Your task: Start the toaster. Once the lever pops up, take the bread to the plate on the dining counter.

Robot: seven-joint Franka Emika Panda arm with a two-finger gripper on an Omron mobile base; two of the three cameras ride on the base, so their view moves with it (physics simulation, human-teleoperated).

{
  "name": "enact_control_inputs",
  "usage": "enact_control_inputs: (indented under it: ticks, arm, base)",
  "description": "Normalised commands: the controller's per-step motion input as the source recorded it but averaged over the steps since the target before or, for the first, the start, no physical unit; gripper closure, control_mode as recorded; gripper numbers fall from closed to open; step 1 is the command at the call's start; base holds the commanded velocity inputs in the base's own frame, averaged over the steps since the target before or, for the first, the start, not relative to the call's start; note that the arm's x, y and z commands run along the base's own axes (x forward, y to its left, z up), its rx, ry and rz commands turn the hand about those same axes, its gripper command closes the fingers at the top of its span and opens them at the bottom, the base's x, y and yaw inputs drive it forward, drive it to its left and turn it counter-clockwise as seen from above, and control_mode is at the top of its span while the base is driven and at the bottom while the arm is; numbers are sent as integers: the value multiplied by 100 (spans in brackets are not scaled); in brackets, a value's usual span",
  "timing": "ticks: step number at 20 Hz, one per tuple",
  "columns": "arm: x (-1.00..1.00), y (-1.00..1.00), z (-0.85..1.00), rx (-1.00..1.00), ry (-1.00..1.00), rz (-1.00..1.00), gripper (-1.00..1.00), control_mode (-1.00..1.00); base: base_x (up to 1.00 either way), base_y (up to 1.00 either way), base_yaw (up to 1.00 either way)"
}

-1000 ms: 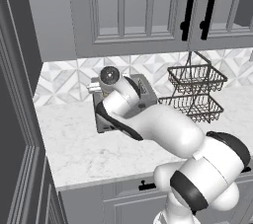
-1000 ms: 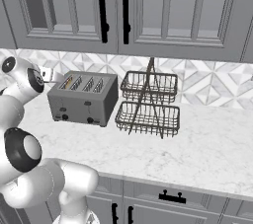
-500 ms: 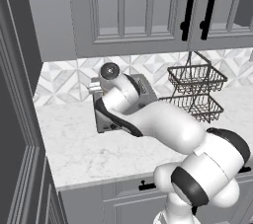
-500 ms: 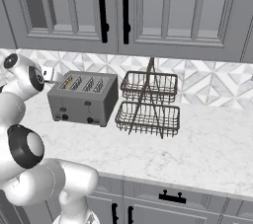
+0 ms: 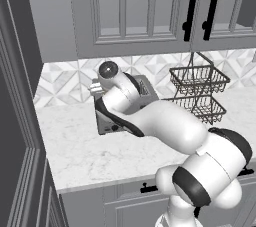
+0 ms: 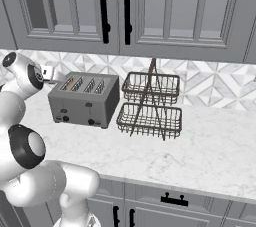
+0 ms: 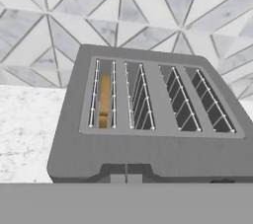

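The grey four-slot toaster (image 6: 85,102) stands on the marble worktop against the tiled wall; my arm covers much of it in the left base view (image 5: 106,122). The bread (image 7: 104,100) sits low in the leftmost slot, its tan edge also visible as a sliver (image 6: 68,84). My gripper (image 7: 126,179) is shut with nothing between its tips. It hovers at the toaster's (image 7: 148,151) front top edge, just over the dark left lever. The plate and the dining counter are out of view.
A two-tier wire basket stand (image 6: 150,107) (image 5: 197,91) stands right of the toaster. Grey wall cabinets with black handles (image 6: 104,8) hang overhead. A tall dark panel (image 5: 17,121) borders the worktop's left end. Drawers lie below the front edge.
My hand has risen slightly. The toaster, bread and baskets have not moved, and the gripper has stayed shut.
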Motion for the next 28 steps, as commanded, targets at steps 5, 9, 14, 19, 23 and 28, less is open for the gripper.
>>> enact_control_inputs:
  ticks: [5,9,14,19,23,28]
  arm:
    - [0,-21,0,-2,3,0,100,-100]
    - [0,-19,0,0,1,0,100,-100]
    - [6,-4,0,0,0,0,100,-100]
    - [17,0,0,0,0,0,100,-100]
    - [21,0,0,-1,0,0,100,-100]
    - [16,6,-6,-3,0,0,100,-100]
  base:
    - [0,0,0]
    - [0,0,0]
    - [0,0,0]
    - [0,0,0]
    - [0,0,0]
    - [0,0,0]
